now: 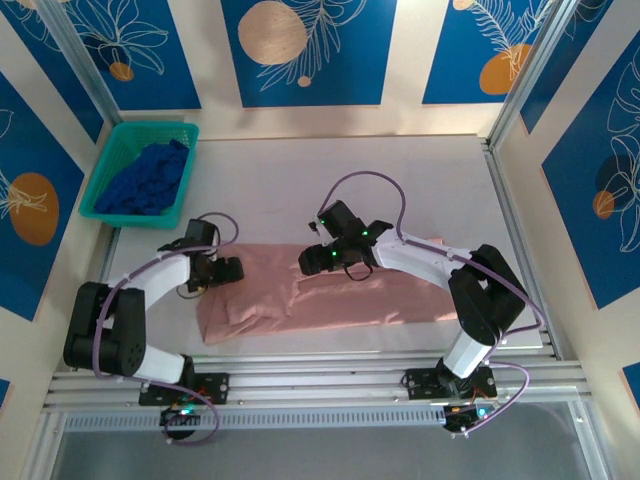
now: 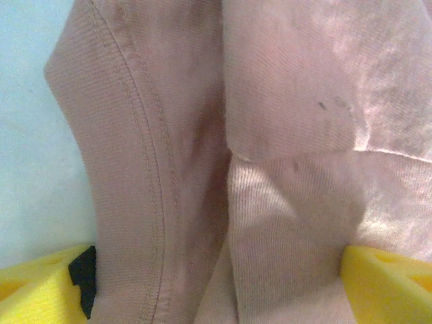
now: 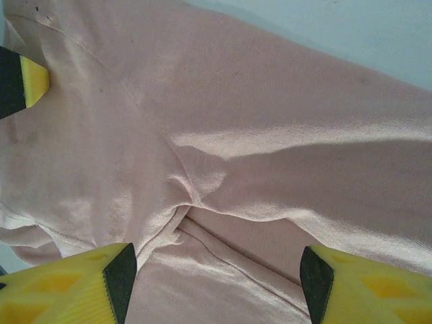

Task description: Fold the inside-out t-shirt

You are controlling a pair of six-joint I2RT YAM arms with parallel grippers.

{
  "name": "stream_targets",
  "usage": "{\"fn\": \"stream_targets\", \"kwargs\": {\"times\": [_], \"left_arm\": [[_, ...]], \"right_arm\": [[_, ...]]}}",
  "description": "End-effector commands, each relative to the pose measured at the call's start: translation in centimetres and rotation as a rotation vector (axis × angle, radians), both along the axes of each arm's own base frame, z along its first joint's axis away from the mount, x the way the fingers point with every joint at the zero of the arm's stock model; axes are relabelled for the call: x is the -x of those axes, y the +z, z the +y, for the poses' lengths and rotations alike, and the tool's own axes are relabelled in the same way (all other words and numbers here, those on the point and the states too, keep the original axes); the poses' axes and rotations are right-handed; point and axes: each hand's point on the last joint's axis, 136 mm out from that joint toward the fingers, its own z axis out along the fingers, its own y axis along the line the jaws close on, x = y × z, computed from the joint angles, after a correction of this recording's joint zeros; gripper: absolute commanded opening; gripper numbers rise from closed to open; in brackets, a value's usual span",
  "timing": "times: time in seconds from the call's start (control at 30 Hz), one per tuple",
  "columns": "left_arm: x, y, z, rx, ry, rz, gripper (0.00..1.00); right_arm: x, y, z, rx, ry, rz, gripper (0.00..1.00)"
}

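Yellow fingers [image 2: 40, 287] of the left gripper [image 1: 230, 270], cut off by the frame's lower edge, stand wide apart with the inside-out t-shirt [image 1: 330, 300] slack between them. Likewise spread, the right gripper [image 1: 307, 262] sits over a pink crease, its arm hiding part of the shirt's far edge. The shirt lies as a rumpled band across the near table [image 1: 400, 180], well apart from the teal basket [image 1: 150, 126] holding a dark blue garment [image 1: 150, 178].

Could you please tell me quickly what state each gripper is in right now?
Left gripper: open, fingers spread wide over the shirt, holding nothing.
Right gripper: open, also spread over the shirt, holding nothing.
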Motion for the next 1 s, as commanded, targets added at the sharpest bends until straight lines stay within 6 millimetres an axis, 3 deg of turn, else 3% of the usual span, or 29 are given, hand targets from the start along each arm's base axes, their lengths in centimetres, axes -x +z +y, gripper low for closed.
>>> {"fn": "stream_targets", "kwargs": {"times": [0.0,0.33,0.7,0.97], "left_arm": [[2.2,-0.4,-3.9,0.151,-0.108,0.042,0.84],[2.6,-0.2,-5.4,0.18,-0.158,0.019,0.7],[2.0,-0.7,-6.9,0.214,-0.199,0.001,0.42],[2.0,-2.2,-6.1,0.166,-0.165,0.043,0.2]], "right_arm": [[0.2,-0.2,0.5,-0.015,0.001,0.029,0.67],[0.6,-0.7,0.8,-0.011,0.005,0.041,0.67],[0.8,-1.1,0.9,-0.001,0.005,0.045,0.67],[0.8,-1.2,0.9,0.007,0.005,0.044,0.67]]}}
